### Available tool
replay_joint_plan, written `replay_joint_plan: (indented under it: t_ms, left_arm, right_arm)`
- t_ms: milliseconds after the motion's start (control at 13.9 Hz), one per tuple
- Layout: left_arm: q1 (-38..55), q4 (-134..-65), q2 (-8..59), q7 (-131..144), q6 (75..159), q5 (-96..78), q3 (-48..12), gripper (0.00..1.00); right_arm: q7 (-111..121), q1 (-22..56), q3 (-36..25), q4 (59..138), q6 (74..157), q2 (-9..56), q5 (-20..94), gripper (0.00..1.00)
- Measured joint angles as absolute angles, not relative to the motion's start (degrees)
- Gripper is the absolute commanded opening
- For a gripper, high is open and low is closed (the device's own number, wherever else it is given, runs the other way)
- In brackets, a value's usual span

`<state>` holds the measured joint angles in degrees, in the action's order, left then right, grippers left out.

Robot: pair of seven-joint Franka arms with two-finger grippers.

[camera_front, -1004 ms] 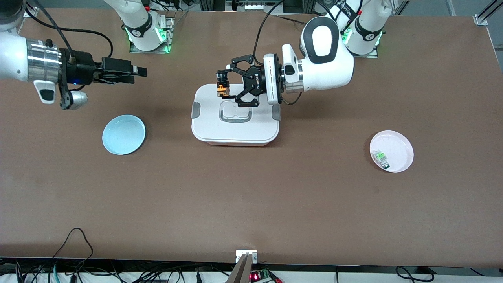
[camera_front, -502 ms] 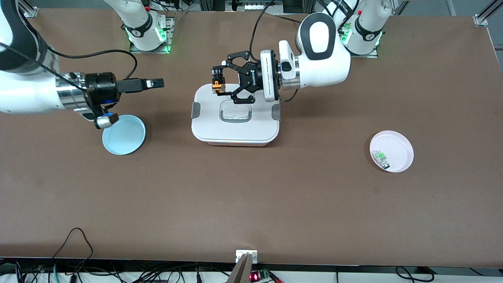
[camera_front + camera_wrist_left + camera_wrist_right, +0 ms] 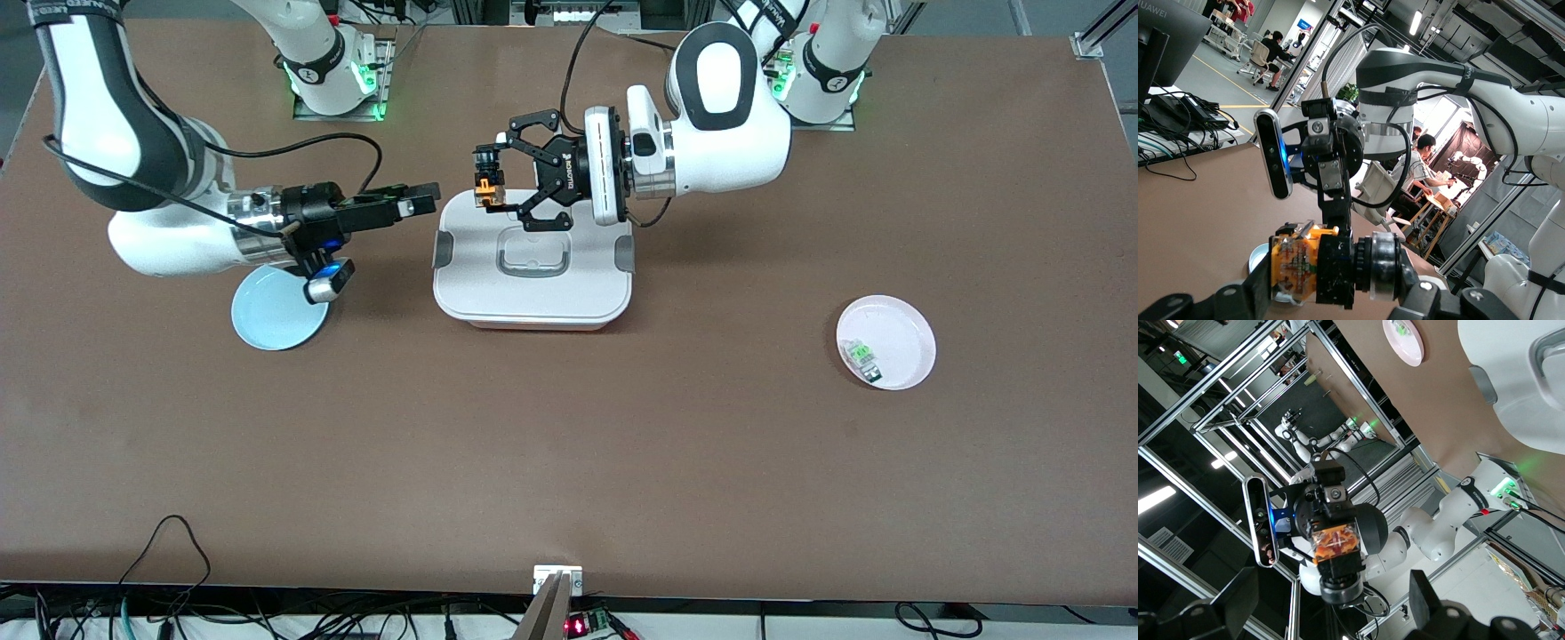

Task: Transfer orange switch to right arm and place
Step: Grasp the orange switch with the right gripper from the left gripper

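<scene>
Two grippers face each other above the white lidded box (image 3: 532, 267). Left gripper (image 3: 492, 180) is clamped on the orange switch (image 3: 485, 189), held in the air over the box's edge toward the robot bases, knob end up. Right gripper (image 3: 425, 197), jaws apart, is just beside it toward the right arm's end. To hand over cleanly: line the open jaws up on the exposed switch body, close fully, then release left. Blue plate (image 3: 267, 320) looks like the drop spot.

You see only part of the blue plate (image 3: 271, 318) — the right arm (image 3: 178, 240) covers its edge; the green component (image 3: 861, 357) is too small to identify.
</scene>
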<state>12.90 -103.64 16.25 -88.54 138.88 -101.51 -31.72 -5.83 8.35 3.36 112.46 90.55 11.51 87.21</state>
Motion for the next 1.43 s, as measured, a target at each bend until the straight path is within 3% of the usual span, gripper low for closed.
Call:
replay_joint_plan:
  t_ms: [502, 717, 1219, 1435]
  left_arm:
    - [12.9, -103.6, 16.2, -88.5, 138.9, -101.5, -31.7, 0.00]
    - [12.9, -103.6, 16.2, -88.5, 138.9, -101.5, -31.7, 0.00]
    - [13.0, -103.6, 16.4, -88.2, 139.0, -101.5, -31.8, 0.00]
    - [13.0, -103.5, 16.4, -88.2, 139.0, -101.5, -31.8, 0.00]
  right_arm:
    - [-4.9, 9.1, 9.4, 114.4, 96.4, 10.7, 91.1, 0.97]
    - [-4.9, 9.2, 10.2, 114.5, 96.7, 10.6, 91.9, 0.79]
    - [-4.5, 9.0, 10.2, 114.4, 96.7, 10.5, 93.0, 0.09]
    - [-4.3, 9.0, 10.2, 114.4, 96.7, 10.4, 93.1, 0.02]
